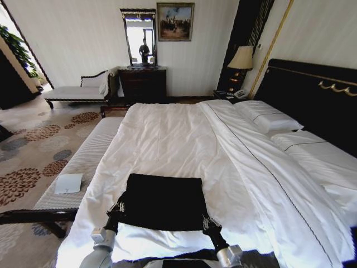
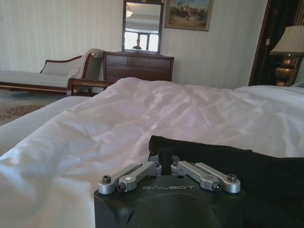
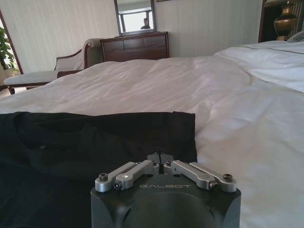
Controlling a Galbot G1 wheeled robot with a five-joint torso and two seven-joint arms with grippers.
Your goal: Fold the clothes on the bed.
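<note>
Soft black cloth T-shirt (image 1: 163, 201) lies rectangular on the wrinkled white-sheeted bed (image 1: 167, 139); left gripper (image 1: 118, 209) and right gripper (image 1: 208, 224) pinch its near corners.

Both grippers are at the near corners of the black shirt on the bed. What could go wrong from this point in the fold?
1. The left gripper and right gripper look pinched shut on the near corners of the T-shirt; with so little cloth caught, a corner might slip out when lifted.
2. The white sheet lies directly under the shirt, so fingers may have caught it too and drag it along.
3. If one side slips, the fold would probably land crooked.
</note>
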